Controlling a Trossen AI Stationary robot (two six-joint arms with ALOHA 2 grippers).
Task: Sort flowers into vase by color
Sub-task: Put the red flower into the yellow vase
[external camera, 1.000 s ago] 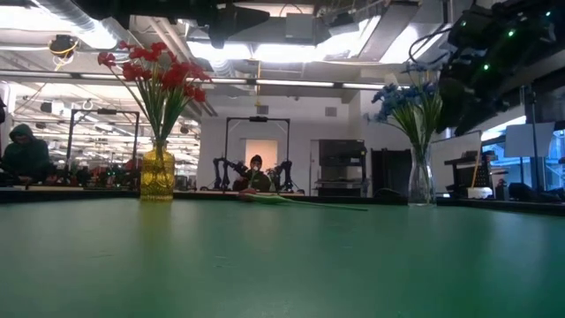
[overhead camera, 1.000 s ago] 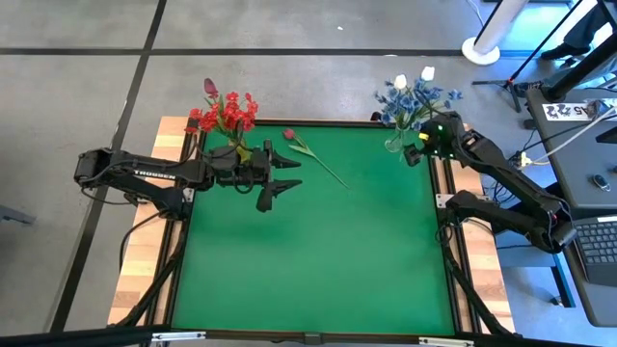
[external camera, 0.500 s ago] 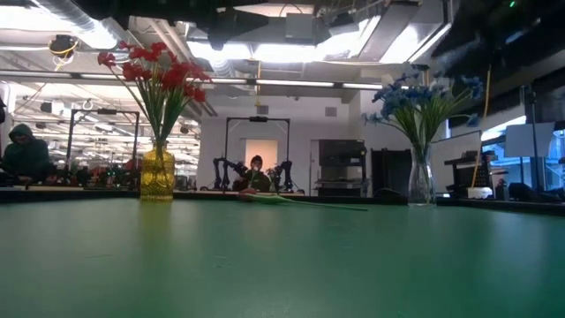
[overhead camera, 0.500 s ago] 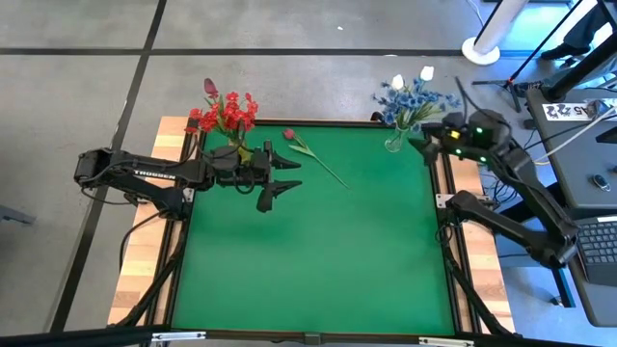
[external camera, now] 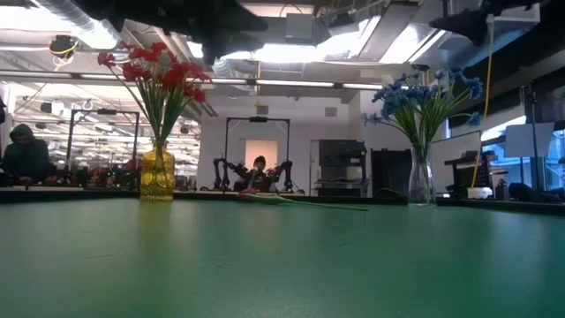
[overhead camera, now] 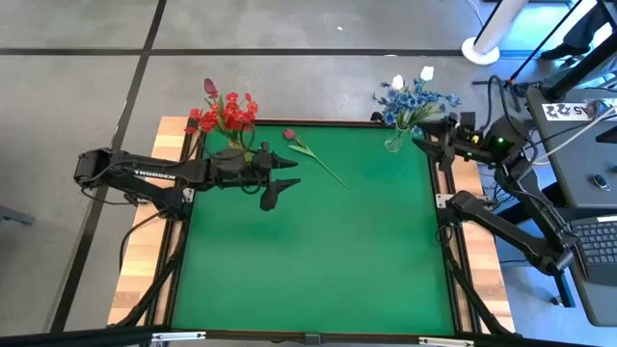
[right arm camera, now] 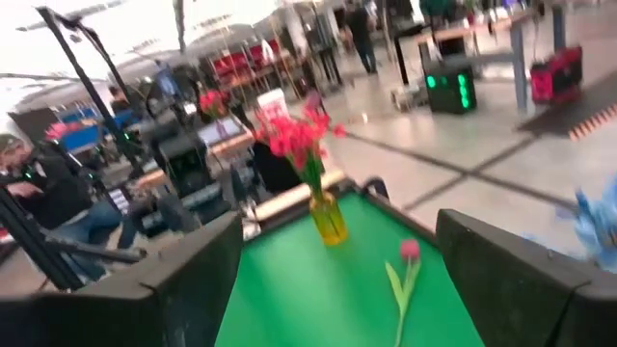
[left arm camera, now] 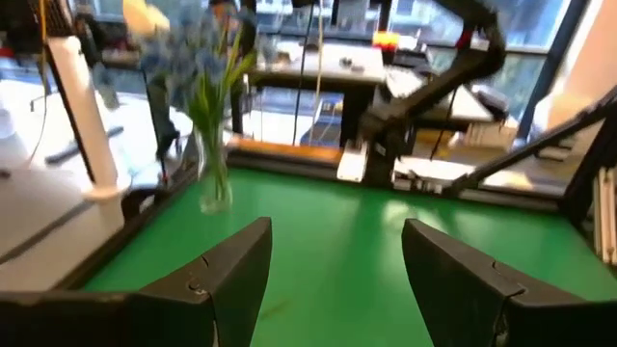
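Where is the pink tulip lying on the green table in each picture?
High view: the tulip lies at the mat's far edge, between the two vases.
Low view: a thin stem lying flat at the far edge, right of the yellow vase.
Left wrist view: not in it.
Right wrist view: lying on the green, bud towards the yellow vase.
Shared landmark: the yellow vase of red flowers.

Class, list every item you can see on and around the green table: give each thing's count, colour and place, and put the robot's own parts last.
Table mat: one, green, centre.
Yellow vase: one, holding red flowers, far left corner.
Clear vase: one, holding blue flowers and two white tulips, far right corner.
Red-pink tulip: one, lying flat on the mat near the far edge.
People: several, in the background.
Left tool: open, above the mat near the lying tulip.
Right tool: open, beside the clear vase.
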